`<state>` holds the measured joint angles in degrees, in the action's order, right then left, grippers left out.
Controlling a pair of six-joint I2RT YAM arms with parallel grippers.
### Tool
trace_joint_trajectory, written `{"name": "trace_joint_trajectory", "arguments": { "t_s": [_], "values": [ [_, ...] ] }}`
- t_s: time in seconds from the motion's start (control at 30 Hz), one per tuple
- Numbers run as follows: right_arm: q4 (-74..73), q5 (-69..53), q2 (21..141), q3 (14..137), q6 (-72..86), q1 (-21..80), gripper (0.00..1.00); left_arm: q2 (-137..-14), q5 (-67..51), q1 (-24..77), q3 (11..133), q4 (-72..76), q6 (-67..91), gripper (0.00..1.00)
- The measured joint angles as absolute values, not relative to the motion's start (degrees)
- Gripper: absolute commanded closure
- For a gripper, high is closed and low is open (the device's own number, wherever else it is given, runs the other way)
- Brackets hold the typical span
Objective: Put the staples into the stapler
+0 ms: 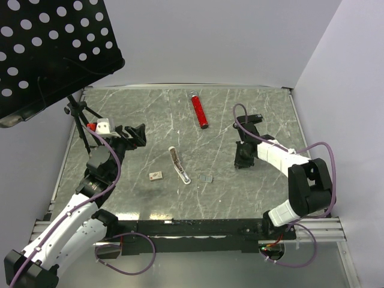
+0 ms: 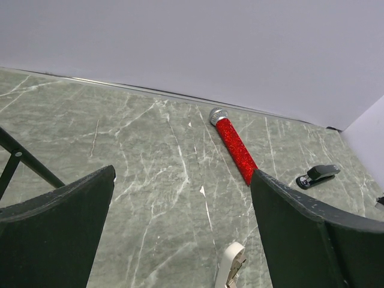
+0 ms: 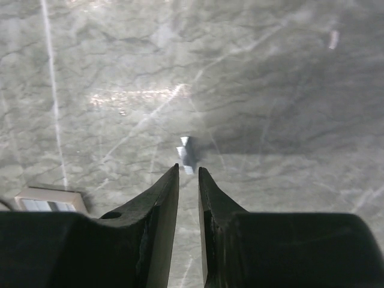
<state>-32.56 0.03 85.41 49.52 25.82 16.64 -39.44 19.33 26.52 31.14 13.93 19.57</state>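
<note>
Grey-green marbled stone forms the surface point(image 1: 264, 198), and the staples point(image 1: 205, 178) lie flat on it near the middle, a small silver strip with nothing resting on top. To their left lies a pale elongated piece point(image 1: 179, 165), set at a slant, and farther left sits a small beige box piece point(image 1: 156, 176). All three lie apart from one another. The stapler point(image 1: 254, 118) sits well away toward the far right, small and black. The right arm point(image 1: 282, 157) reaches across the stretch between the stapler and the strip. The right jaws hang just above the staples without touching them. In the right wrist view the strip shows just past the tips, and the jaws stand close together with a slim gap and nothing between them. A red tube point(image 1: 199, 111) lies left of the stapler, its silver tip toward the far edge. The left jaws stand wide apart and empty over the left part of the surface, facing that tube. A black perforated music stand point(image 1: 48, 48) overhangs the far left corner, and its tripod leg point(image 1: 78, 120) stands beside the left arm point(image 1: 90, 198).
</note>
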Motion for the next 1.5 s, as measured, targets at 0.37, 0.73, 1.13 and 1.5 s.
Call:
{"name": "trace_joint_trajectory", "arguments": {
  "t_s": [0.37,0.73,1.13,1.5],
  "values": [
    [-30.0,-2.79,88.38,49.47,24.12,16.21,0.83,-39.44,19.35,26.52,31.14,13.93,19.18,0.01],
    [-32.25,-0.1,88.97,51.18,23.51,18.87,0.93,-39.44,19.33,26.52,31.14,13.93,19.18,0.01],
    [-46.98,25.76,106.72,69.21,27.2,38.83,0.94,-39.07,19.33,26.52,31.14,13.98,19.18,0.01],
    [-52.62,31.68,112.42,73.21,28.64,46.26,0.74,-38.33,19.33,26.52,31.14,13.98,19.18,0.0]
  ]
}}
